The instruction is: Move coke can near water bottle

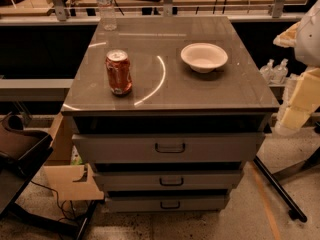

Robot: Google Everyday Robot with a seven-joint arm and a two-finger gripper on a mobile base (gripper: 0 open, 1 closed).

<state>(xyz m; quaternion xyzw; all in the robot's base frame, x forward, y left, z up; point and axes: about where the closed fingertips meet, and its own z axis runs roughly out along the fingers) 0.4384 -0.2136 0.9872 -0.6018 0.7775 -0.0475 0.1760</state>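
Observation:
The coke can (118,72), red-orange with a silver top, stands upright on the front left of the grey cabinet top (165,91). The water bottle (106,9), clear with a pale label band, stands at the far left corner of the top, well behind the can. My gripper (291,115) is a pale shape at the right edge of the view. It hangs beside the cabinet's front right corner, above the top's level and far from the can. It holds nothing that I can see.
A white bowl (204,57) sits on the right half of the top. Small pump-top bottles (274,71) stand beyond the right edge. The cabinet has three drawers (170,147). A dark chair (20,149) is at the left and a black stand leg (280,191) at the lower right.

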